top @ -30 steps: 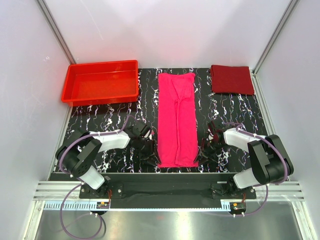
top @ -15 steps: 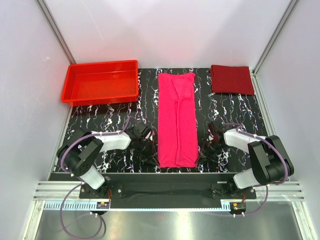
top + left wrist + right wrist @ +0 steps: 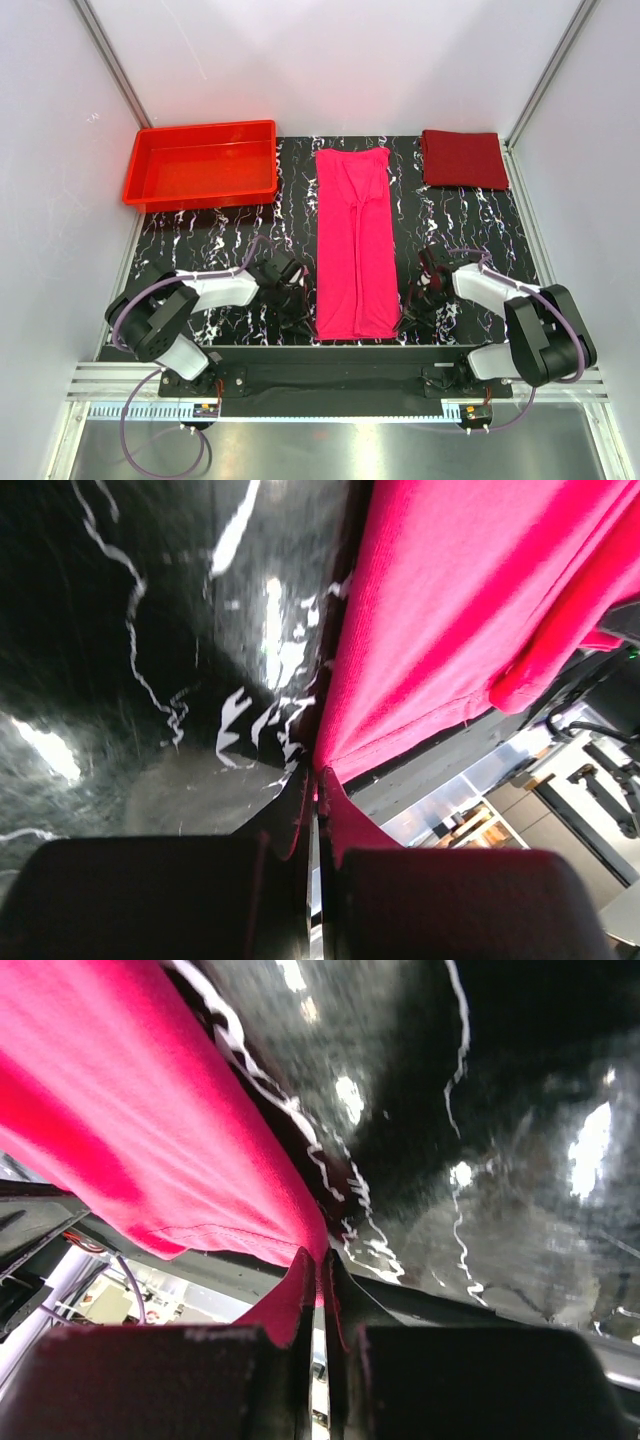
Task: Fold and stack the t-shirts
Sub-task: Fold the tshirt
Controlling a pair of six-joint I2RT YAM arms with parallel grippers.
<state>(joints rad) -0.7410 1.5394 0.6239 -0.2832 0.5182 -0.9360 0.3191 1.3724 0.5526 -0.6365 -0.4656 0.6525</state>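
Observation:
The bright pink t-shirt [image 3: 354, 240] lies as a long narrow strip down the middle of the black marbled table [image 3: 225, 235]. My left gripper [image 3: 305, 318] is shut on the shirt's near left corner; in the left wrist view the jaws [image 3: 320, 785] pinch pink cloth [image 3: 450, 610] at the hem. At the near right corner my right gripper [image 3: 405, 308] is shut on the cloth too, and its wrist view shows the hem [image 3: 130, 1110] caught at the tips [image 3: 322, 1265]. The dark maroon t-shirt [image 3: 463, 158] sits folded at the back right.
A rigid red plastic tray [image 3: 200, 165] stands at the back left. White walls with metal posts close in the table on three sides. The table's near edge [image 3: 350, 345] runs just below the pink shirt's hem.
Both grippers drew the pink shirt's near corners slightly outward and toward the table's near edge. The near hem has widened slightly between them.

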